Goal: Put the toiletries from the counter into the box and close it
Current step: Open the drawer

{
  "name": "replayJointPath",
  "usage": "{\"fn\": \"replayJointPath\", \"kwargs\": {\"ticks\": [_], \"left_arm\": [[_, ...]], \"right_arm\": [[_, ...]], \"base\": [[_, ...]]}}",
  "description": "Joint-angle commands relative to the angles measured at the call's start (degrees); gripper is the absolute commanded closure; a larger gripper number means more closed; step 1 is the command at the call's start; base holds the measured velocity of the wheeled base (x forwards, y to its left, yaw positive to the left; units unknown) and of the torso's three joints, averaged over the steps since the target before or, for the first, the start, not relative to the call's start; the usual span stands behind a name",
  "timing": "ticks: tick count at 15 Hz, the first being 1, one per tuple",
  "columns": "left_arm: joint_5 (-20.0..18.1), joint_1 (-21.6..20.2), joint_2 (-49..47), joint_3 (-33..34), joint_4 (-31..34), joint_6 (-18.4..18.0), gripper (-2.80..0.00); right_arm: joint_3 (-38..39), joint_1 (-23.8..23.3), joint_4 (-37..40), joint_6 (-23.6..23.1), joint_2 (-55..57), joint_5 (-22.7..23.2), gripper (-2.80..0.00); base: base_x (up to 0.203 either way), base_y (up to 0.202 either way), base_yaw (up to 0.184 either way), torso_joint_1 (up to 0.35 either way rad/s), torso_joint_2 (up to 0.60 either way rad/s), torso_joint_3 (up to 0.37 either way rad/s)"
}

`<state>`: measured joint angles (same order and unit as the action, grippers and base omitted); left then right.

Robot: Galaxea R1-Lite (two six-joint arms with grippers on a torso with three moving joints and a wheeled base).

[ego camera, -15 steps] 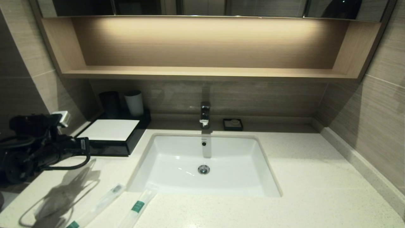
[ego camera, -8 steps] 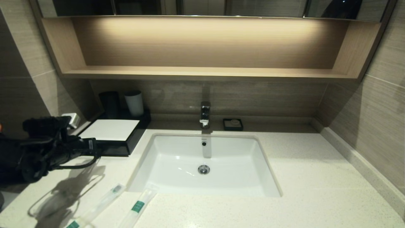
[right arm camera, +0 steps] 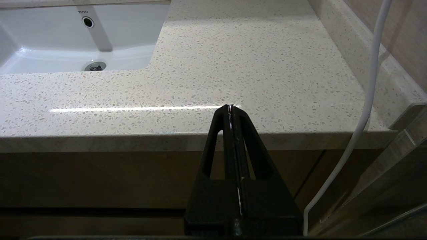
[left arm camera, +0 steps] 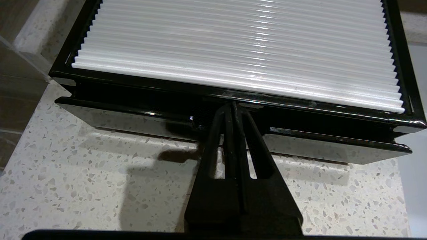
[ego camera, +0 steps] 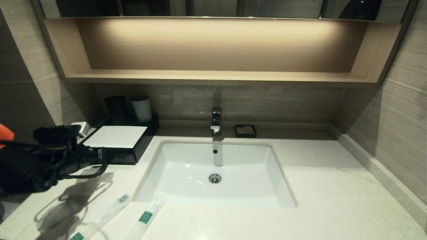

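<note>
We are looking at a bathroom vanity: a pale speckled counter (ego camera: pixel 317 186) with a white rectangular sink (ego camera: pixel 180 173) set into it, a chrome tap (ego camera: pixel 216 120) at the back edge and a lit wooden shelf (ego camera: pixel 213 76) above. A small square black soap dish (ego camera: pixel 245 131) sits just to the right of the tap.

At the back left of the counter stands the box (ego camera: pixel 116 137), glossy black with a ribbed white top panel. A black tumbler (ego camera: pixel 115 109) and a white-grey cup (ego camera: pixel 141 108) stand behind it against the wall.

The left gripper (left arm camera: pixel 233 110) is at the front face of the box, its two fingers pressed together with no gap between them. In the left wrist view its tip meets the dark slot between the box's top frame and the drawer front (left arm camera: pixel 133 121), near the middle of that front. The drawer front appears to stand slightly out from the body, though we cannot be sure how far from this angle.

Two toothbrush packets (ego camera: pixel 145 217) lie on the counter at the near left, in front of the sink's left corner, side by side and well apart from the box; each carries a green band.

The right gripper (right arm camera: pixel 231 110) is parked above and in front of the counter's near right edge, fingers closed together, holding nothing.
</note>
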<state>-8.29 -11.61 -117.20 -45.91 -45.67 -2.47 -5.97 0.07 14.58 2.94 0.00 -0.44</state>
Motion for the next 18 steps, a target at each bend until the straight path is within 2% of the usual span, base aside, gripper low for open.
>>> {"fn": "replayJointPath", "kwargs": {"ticks": [1,7,12,13,18], "left_arm": [[-0.1,0.0,-1.0,-0.7,-0.4,-0.1,0.00],[-0.1,-0.1,-3.4,-1.1,-1.5,-0.2,0.00],[-0.1,-0.4,-1.0,0.1,-0.2,-0.2,0.00],[-0.1,-0.5,1.3,0.7,2.1,-0.3,0.00],[-0.1,-0.5,13.9,1.8,22.6,-2.4,0.00]], "right_arm": [[0.0,0.0,0.1,0.0,0.1,0.0,0.00],[0.0,0.0,0.1,0.1,0.1,0.0,0.00],[0.0,0.0,0.0,0.3,0.1,0.0,0.00],[0.0,0.0,0.0,0.3,0.1,0.0,0.00],[0.0,-0.1,0.0,0.3,0.1,0.1,0.00]], "base": [[0.000,0.000,0.000,0.000,0.00,0.000],[0.000,0.000,0.000,0.000,0.00,0.000],[0.000,0.000,0.000,0.000,0.00,0.000],[0.000,0.000,0.000,0.000,0.00,0.000],[0.000,0.000,0.000,0.000,0.00,0.000]]}}
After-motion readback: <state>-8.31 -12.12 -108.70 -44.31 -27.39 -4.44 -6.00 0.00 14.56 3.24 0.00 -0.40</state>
